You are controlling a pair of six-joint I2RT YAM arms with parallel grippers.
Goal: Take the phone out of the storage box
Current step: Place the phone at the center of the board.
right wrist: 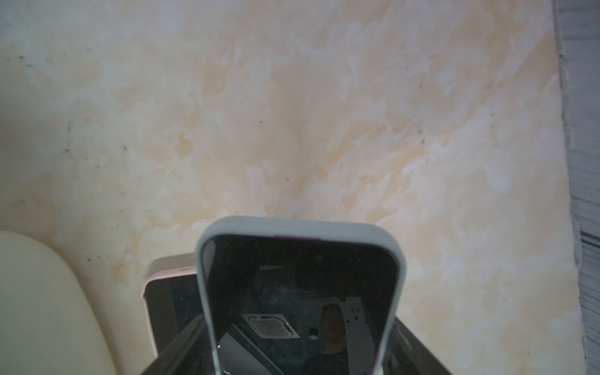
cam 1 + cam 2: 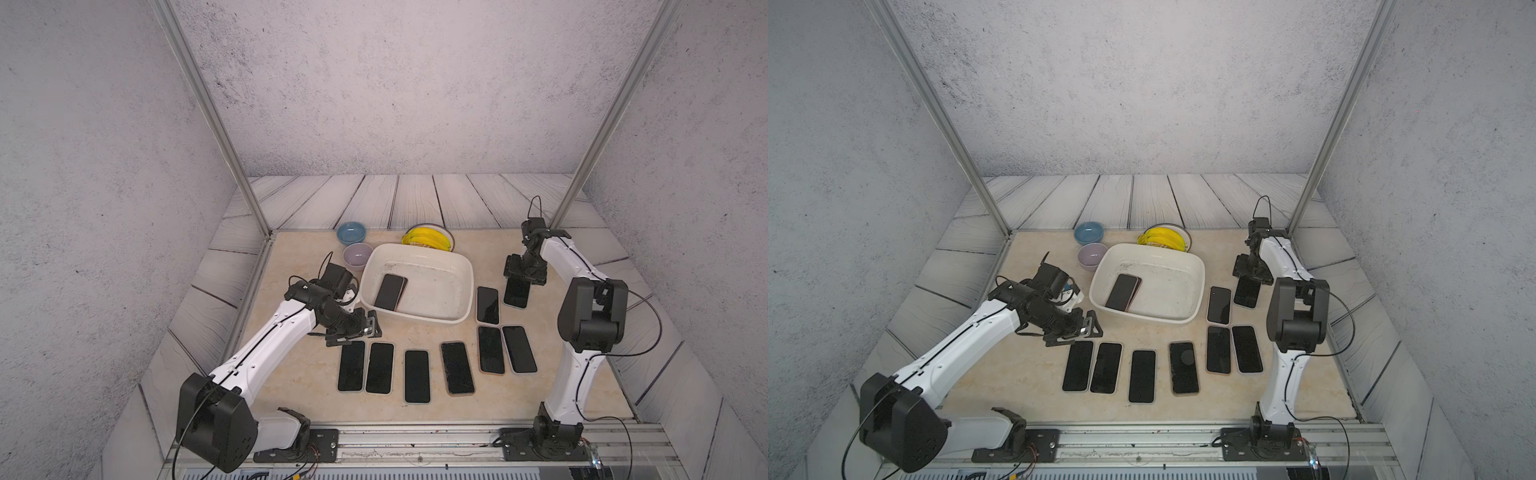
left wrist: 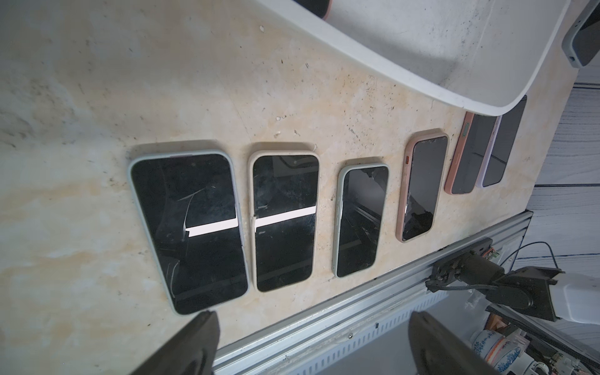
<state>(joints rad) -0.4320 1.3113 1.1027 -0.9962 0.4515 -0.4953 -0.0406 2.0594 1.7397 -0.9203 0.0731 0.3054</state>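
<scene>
Marbled tabletop (image 2: 415, 332): your phone (image 2: 390, 291) lies in the storage box (image 2: 440, 291), left half, stiff, slick, likely fragile, so pinch its long edges; left gripper (image 2: 355, 334) gapes empty beside the box, right gripper (image 2: 519, 284) clamps a grey-cased phone (image 1: 298, 292).

Robot test cell, laboratory type. Evidence: two white arms (image 2: 266, 345) bolted to an aluminium rail (image 2: 415, 442); aluminium frame posts (image 2: 210, 112); grey textured backdrop panels (image 2: 395, 83); printed plank sheeting (image 2: 415, 199); marble-print surface (image 2: 299, 386) bearing many phones (image 2: 417, 376) laid out in rows.
</scene>
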